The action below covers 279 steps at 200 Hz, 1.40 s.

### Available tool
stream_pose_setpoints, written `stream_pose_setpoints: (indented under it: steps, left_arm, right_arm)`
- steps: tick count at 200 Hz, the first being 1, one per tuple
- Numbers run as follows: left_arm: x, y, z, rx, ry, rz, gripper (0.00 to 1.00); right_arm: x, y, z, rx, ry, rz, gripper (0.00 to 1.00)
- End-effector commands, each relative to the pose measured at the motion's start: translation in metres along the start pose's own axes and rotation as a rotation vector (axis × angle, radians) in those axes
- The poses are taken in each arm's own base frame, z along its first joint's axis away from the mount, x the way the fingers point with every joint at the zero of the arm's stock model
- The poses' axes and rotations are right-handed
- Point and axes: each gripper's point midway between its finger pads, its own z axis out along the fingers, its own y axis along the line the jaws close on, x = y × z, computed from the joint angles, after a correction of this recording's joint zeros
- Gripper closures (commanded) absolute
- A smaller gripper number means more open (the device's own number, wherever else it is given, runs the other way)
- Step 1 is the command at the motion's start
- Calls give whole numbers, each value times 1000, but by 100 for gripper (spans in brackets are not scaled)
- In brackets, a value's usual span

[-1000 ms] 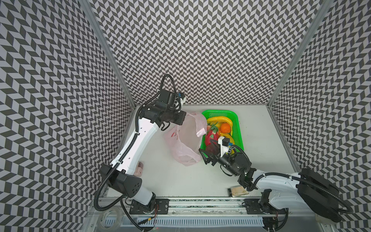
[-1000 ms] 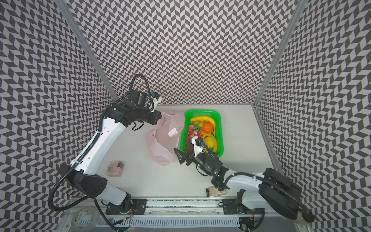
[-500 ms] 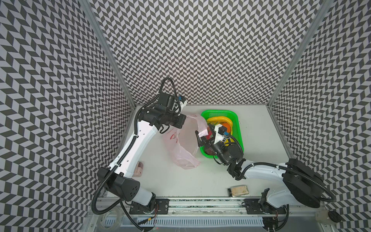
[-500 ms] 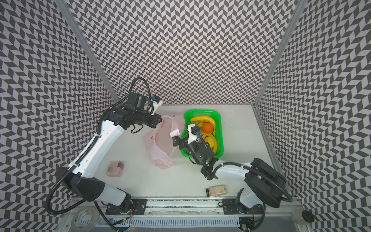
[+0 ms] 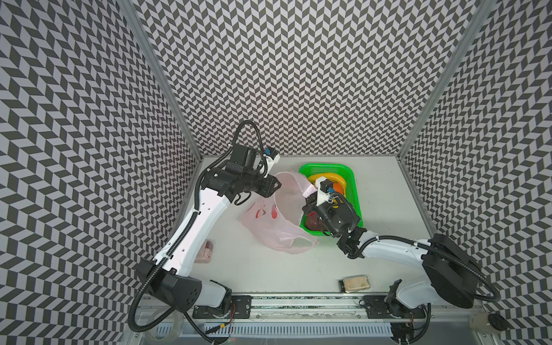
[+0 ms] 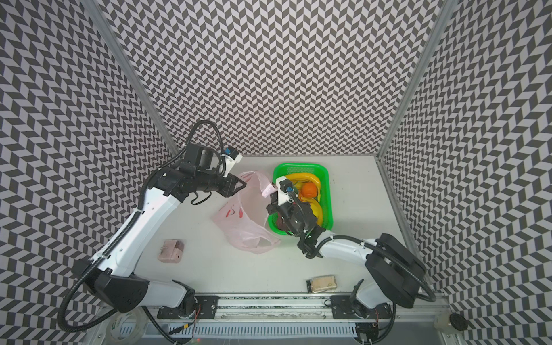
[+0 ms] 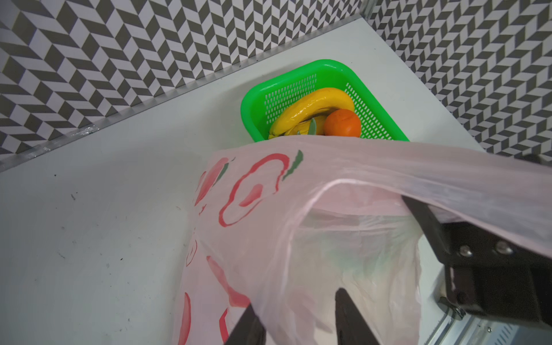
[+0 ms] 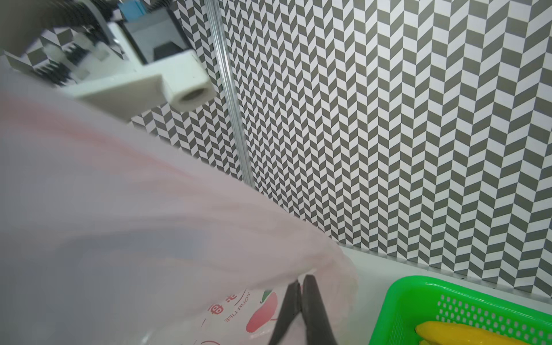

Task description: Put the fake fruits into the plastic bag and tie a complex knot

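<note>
1. right gripper (image 8: pixel 300 283): thin black jaws pressed tip to tip, pinching the rim film of the plastic bag (image 8: pixel 119 224). In both top views it sits over the basket's left edge.
2. left gripper (image 7: pixel 294 298): black wedge-shaped jaws stand apart. Bag film drapes loosely across the gap and is not pinched.
3. Bag material: thin translucent pink film, crinkled, printed with red peach outlines and small green leaves.
4. Bag position: the mouth is held up by the right gripper only. The body sags onto the table (image 6: pixel 209 268), just left of the basket. One handle loop (image 5: pixel 298 242) lies slack on the table on the near side.
5. Bag contents: the film is too cloudy, cannot tell.
6. Visible fruits are in the basket. A glossy curved yellow banana (image 7: pixel 313 104) lies along the far wall. A smooth round orange (image 7: pixel 342 127) touches it. A dark brown fruit (image 5: pixel 312 222) sits at the near end, partly hidden under the right arm.
7. basket (image 7: pixel 248 110): bright green plastic, rectangular with rounded corners, perforated mesh walls and a solid rim.
8. Table: matte white, lightly scuffed.
9. Other items: a pinkish block (image 6: pixel 171 251) lies near the left arm. A flat tan packet (image 6: pixel 322 283) lies by the front rail.
10. walls (image 6: pixel 283 74): grey-and-white chevron print on three sides.
</note>
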Motion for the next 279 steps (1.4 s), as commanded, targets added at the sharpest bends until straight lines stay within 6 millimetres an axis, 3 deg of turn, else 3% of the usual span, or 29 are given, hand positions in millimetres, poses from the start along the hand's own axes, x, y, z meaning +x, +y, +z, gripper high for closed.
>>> stream_pose_setpoints:
  steps: [1, 25, 55, 89, 129, 149, 179, 227, 263, 279]
  left_arm:
    - [-28, -28, -32, 109, -189, 10, 51]
    - [-27, -40, -53, 150, -304, -42, 44]
    - [0, -50, -57, 204, -431, -158, 40]
    - [40, -59, -38, 243, -487, -304, 36]
    - [61, -80, -4, 197, -486, -366, 21]
    - [62, -78, 13, 99, -468, -387, 16]
    - [62, -57, 29, -144, -440, -409, 14]
    - [51, -55, 56, -203, -423, -364, 13]
    - [51, -39, 66, -305, -410, -335, 19]
    - [47, -32, 66, -333, -417, -329, 28]
  right_arm:
    - [-23, 0, -2, 12, -38, -4, 100]
    - [-22, -1, -3, 14, -25, 14, 100]
    - [-22, 0, -5, 7, -22, 23, 100]
    - [-22, 0, -9, 0, -24, 34, 100]
    - [-21, 2, -9, -13, -16, 35, 100]
    - [-20, 2, -10, -16, -16, 43, 100]
    - [-20, 2, -12, -17, -14, 52, 100]
    - [-24, 0, -16, -12, -19, 64, 100]
    - [-22, 0, -18, -17, -5, 72, 100]
    - [-22, 1, -19, -21, 0, 83, 100]
